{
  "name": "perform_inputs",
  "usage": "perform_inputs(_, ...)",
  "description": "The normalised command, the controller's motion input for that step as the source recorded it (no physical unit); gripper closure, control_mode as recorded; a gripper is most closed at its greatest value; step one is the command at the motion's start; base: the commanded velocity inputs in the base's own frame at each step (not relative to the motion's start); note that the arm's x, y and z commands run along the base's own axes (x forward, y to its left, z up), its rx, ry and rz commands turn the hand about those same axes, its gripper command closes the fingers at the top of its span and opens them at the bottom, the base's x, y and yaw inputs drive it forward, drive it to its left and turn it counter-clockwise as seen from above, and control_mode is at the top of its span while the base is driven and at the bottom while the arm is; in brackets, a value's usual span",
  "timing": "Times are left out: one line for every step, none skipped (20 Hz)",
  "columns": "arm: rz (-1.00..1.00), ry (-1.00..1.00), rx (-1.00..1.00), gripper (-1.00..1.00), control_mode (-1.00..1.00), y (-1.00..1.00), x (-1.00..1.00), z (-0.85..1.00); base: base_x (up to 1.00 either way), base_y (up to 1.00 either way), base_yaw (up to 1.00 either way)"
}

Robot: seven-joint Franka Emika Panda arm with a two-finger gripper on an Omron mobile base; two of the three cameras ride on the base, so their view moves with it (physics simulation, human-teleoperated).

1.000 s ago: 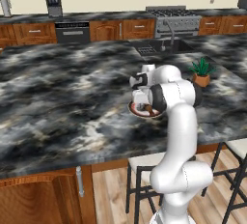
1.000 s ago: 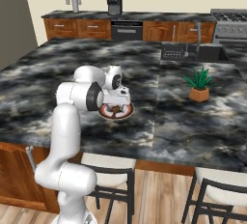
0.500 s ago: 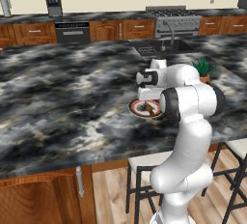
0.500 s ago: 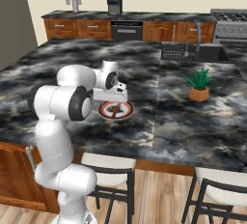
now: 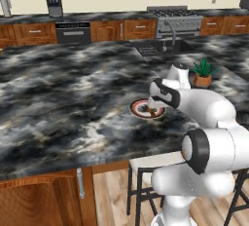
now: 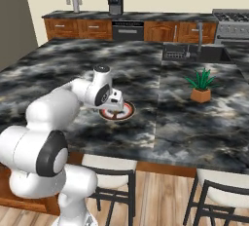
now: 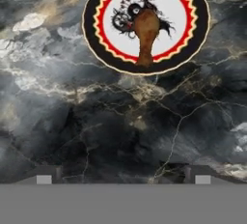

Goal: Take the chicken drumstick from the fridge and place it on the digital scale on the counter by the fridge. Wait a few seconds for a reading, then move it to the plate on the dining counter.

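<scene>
The chicken drumstick (image 7: 145, 32) lies on the round plate (image 7: 91, 20), a small brown piece across the plate's white middle. The plate (image 5: 137, 107) rests on the dark marbled dining counter (image 5: 73, 98), near its front edge. My gripper (image 5: 152, 104) hangs well above the counter, short of the plate's near side, open, with nothing between its fingers. In the hand view the gripper (image 7: 123, 179) stands wide at the bottom, well short of the plate. From the right base view the gripper (image 6: 115, 107) partly covers the plate (image 6: 128, 109). The fridge and the digital scale are out of view.
A potted plant (image 5: 203, 73) (image 6: 201, 86) stands on the counter to the right of the plate. A sink with a faucet (image 5: 168, 45) is set in farther back. Stools (image 5: 143, 171) (image 6: 221, 191) stand under the counter's front edge. My own arm folds low beside the plate.
The arm has folded back toward the base and the hand has drawn back from the plate. The drumstick stays on the plate. The jaws remain open.
</scene>
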Motion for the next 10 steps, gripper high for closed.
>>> perform_inputs(0.02, -0.13, 0.00, -1.00, -1.00, 0.00, -1.00, 0.76, 0.00, 0.00, 0.00)
perform_inputs(0.03, -0.13, 0.00, -1.00, -1.00, 0.00, -1.00, 0.83, 0.00, 0.00, 0.00)
perform_inputs(0.03, -0.10, 0.00, -1.00, -1.00, 0.00, -0.98, 0.92, 0.00, 0.00, 0.00)
perform_inputs(0.03, -0.07, 0.00, -1.00, -1.00, 0.00, -0.94, 1.00, 0.00, 0.00, 0.00)
perform_inputs(0.03, -0.05, 0.00, -1.00, -1.00, 0.00, -0.87, 1.00, 0.00, 0.00, 0.00)
perform_inputs(0.03, -0.03, 0.00, -1.00, -1.00, 0.00, -0.82, 1.00, 0.00, 0.00, 0.00)
perform_inputs(0.04, -0.01, 0.00, -1.00, -1.00, 0.00, -0.79, 1.00, 0.00, 0.00, 0.00)
perform_inputs(0.05, 0.00, 0.00, -1.00, -1.00, 0.00, -0.75, 1.00, 0.00, 0.00, 0.00)
perform_inputs(0.05, 0.00, 0.00, -1.00, -1.00, 0.00, -0.79, 1.00, 0.00, 0.00, 0.00)
perform_inputs(0.05, 0.00, 0.00, -1.00, -1.00, 0.00, -0.82, 1.00, 0.00, 0.00, 0.00)
